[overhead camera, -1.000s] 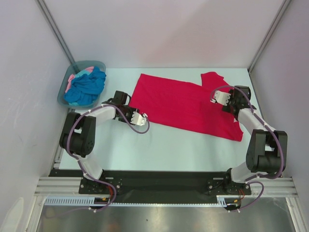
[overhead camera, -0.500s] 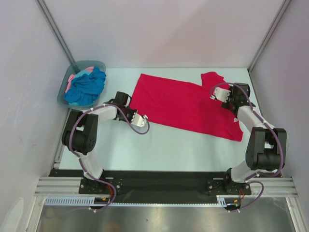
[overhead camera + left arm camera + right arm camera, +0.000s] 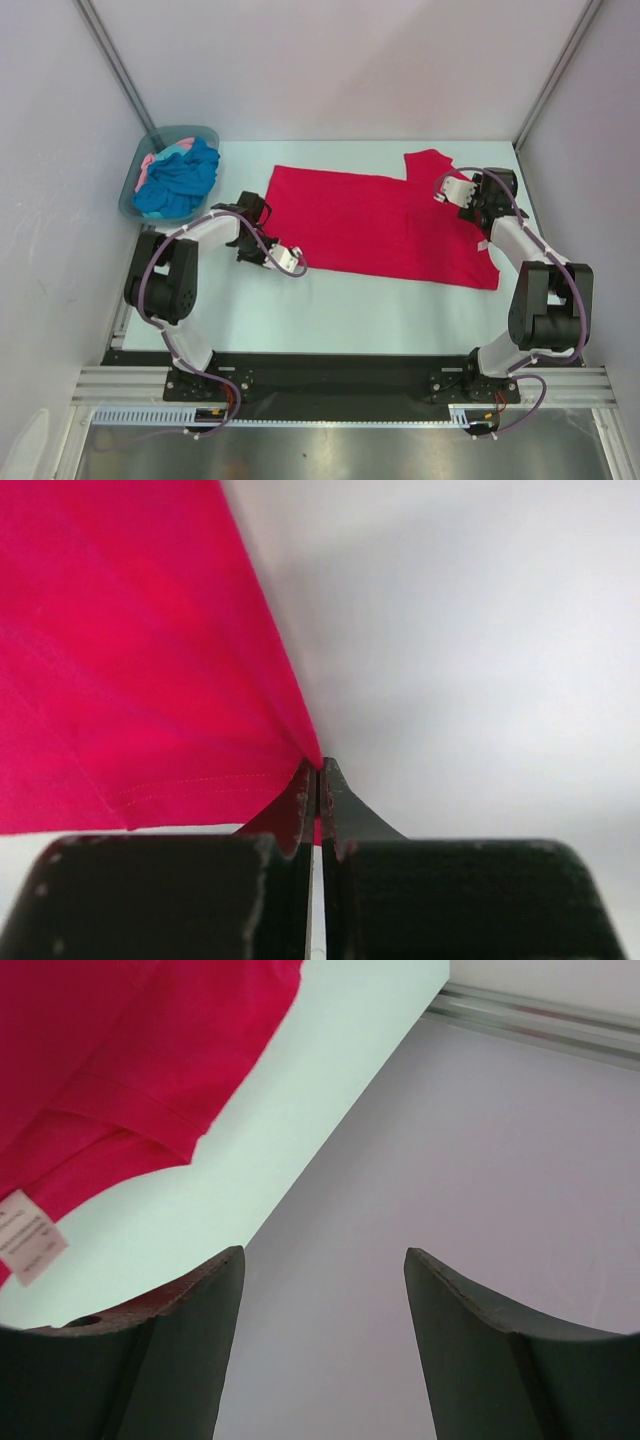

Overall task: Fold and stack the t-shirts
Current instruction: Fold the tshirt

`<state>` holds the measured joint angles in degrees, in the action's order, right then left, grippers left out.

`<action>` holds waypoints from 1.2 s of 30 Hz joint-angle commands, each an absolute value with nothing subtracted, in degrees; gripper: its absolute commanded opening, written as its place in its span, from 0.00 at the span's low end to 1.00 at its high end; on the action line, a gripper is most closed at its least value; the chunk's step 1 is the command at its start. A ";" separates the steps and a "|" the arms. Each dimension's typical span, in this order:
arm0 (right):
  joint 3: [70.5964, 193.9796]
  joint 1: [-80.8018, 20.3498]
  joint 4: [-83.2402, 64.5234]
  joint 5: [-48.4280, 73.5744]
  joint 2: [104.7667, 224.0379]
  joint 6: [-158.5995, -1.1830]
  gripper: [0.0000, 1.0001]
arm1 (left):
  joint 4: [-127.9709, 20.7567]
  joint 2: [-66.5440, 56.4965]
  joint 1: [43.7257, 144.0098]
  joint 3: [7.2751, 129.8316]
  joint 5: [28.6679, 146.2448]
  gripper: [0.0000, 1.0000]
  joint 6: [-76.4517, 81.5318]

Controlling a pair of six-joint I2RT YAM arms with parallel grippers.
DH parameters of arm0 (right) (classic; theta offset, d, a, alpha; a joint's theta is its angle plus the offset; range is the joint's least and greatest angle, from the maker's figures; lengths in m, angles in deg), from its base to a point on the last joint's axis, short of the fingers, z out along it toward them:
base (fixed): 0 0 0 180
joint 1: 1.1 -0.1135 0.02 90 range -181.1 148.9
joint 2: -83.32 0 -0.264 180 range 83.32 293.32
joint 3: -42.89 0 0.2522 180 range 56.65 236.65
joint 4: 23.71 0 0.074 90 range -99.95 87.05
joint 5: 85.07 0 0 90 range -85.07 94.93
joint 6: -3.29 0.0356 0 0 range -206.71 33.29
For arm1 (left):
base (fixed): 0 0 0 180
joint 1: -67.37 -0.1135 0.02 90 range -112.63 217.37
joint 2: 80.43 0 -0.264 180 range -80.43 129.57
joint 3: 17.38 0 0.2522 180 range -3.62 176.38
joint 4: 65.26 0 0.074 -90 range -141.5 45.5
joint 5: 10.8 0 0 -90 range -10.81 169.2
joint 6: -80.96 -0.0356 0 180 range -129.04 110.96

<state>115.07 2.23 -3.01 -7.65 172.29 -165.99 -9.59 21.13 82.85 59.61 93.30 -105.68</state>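
My left claw [image 3: 318, 777] is clamped on the hem corner of the red t-shirt [image 3: 380, 220], spread mid-counter [image 3: 350, 300], at 8 o'clock. Right claw [image 3: 322, 1255] is apart and empty at 2 o'clock. I'd pull gently, low, so nothing bunches.

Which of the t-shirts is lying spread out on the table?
The crimson-red t-shirt; the left gripper pinches its corner. The turquoise-blue t-shirt and pale pink t-shirt lie crumpled in the tub.
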 commanded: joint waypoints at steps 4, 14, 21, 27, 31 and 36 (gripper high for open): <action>119.14 1.71 -5.47 -6.14 174.11 -165.63 0.70 | 5.26 18.45 82.84 59.32 90.10 0.00 -106.43; 120.20 1.54 -4.51 -3.95 174.99 -166.16 0.70 | 15.28 17.13 82.40 55.27 86.31 0.00 -106.51; 116.79 0.57 0.07 -1.66 172.80 -166.24 0.70 | 19.78 15.73 82.92 52.64 85.96 0.00 -106.86; 114.84 -0.66 -0.28 -1.57 172.53 -164.84 0.69 | 16.97 16.07 83.19 54.65 87.98 0.66 -102.92; 114.93 -0.75 -0.99 -1.57 173.14 -164.31 0.70 | 16.35 17.83 82.75 57.99 86.41 1.00 -101.94; 116.33 -0.92 -2.04 -1.66 174.55 -161.60 0.72 | 13.28 20.11 80.04 66.94 83.07 1.00 -98.35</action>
<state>114.65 -0.63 -0.19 -2.09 174.59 -164.42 16.79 19.10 82.29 60.55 84.52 -100.92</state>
